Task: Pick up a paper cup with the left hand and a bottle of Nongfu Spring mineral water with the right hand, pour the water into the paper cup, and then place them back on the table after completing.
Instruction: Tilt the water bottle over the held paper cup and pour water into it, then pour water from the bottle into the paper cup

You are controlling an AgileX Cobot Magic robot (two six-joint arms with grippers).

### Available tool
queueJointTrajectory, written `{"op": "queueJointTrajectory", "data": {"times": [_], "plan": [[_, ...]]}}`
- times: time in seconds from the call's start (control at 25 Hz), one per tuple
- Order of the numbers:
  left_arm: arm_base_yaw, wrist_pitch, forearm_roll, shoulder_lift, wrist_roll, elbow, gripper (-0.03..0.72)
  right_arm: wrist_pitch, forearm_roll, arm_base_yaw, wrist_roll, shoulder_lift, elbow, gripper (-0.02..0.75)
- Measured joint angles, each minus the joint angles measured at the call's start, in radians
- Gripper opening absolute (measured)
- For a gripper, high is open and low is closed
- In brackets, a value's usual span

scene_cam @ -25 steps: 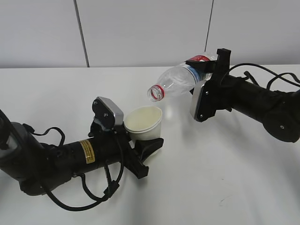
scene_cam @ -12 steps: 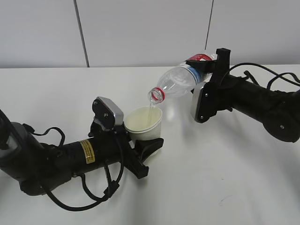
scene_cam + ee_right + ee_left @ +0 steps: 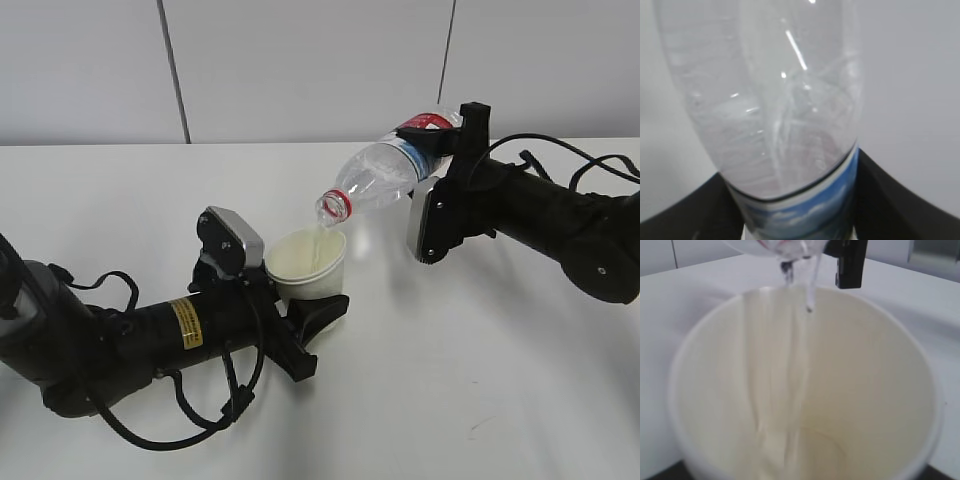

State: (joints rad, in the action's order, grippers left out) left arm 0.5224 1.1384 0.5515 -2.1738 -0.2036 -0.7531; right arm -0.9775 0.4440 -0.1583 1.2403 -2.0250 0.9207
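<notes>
The left hand (image 3: 318, 318), a black gripper arm with a yellow label, grasps a white paper cup (image 3: 307, 264) just above the white table (image 3: 480, 380). Up and right of it, the right hand (image 3: 440, 145) clamps a tilted clear plastic bottle (image 3: 385, 172), its red-ringed mouth over the cup's rim, and a thin stream of water (image 3: 790, 365) runs down inside the cup. Pouring well likely means a steady tilt, with the mouth kept over the cup.

behind your workspace stands a pale grey panelled wall (image 3: 300, 70), split by two dark vertical seams (image 3: 172, 70). even, soft light falls across the scene, with only faint shadows.
</notes>
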Motion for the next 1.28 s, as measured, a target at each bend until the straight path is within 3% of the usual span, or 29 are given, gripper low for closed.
{"op": "queueJointTrajectory", "data": {"times": [1.28], "plan": [[0.000,-0.003,0.001,0.000,0.000,0.000,0.352,-0.006,-0.002,0.000,0.052,0.000,0.000,0.421]]}}
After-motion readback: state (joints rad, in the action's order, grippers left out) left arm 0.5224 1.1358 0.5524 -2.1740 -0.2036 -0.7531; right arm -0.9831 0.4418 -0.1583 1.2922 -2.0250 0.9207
